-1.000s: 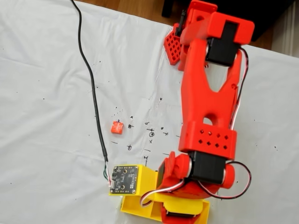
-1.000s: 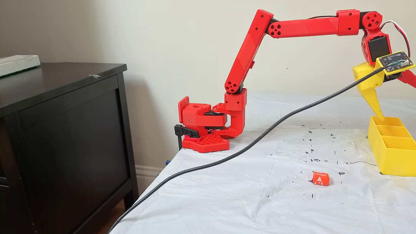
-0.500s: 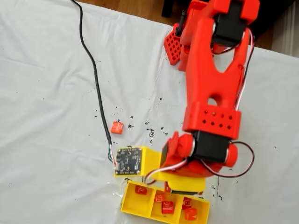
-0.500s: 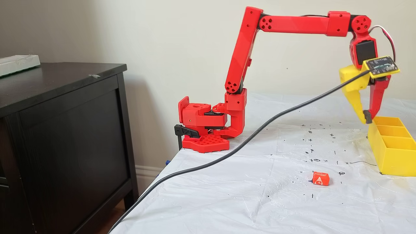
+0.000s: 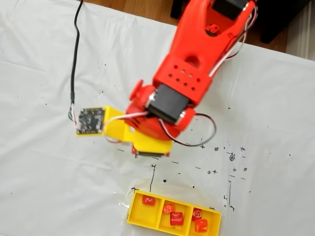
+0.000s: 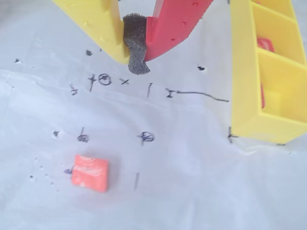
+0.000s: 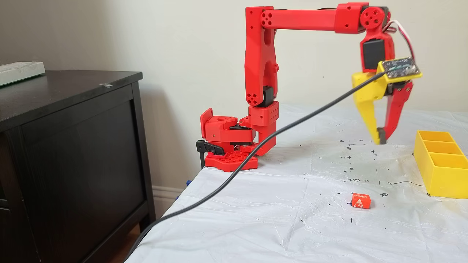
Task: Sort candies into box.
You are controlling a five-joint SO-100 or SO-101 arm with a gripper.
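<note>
Gripper (image 7: 380, 140) hangs above the sheet (image 7: 292, 219), tips down, yellow & red fingers closed w/ nothing between them; in the wrist view the tips (image 6: 135, 57) meet at a dark foam pad. One candy (image 7: 361, 201) lies loose on the sheet, near-left of the gripper in the side fixed view, well apart from it; wrist view has it (image 6: 89, 172) low left, flat among pen marks. Box (image 7: 440, 168) sits at far right in that fixed view, apart from the candy. From the top fixed view the box (image 5: 135, 214) is at bottom centre w/ five candies inside: one (image 5: 148, 200) in the left compartment, two in the middle (image 5: 176, 218), two in the right (image 5: 200, 225). Black cable (image 7: 256, 153) runs from the wrist board off the table's near-left edge.
</note>
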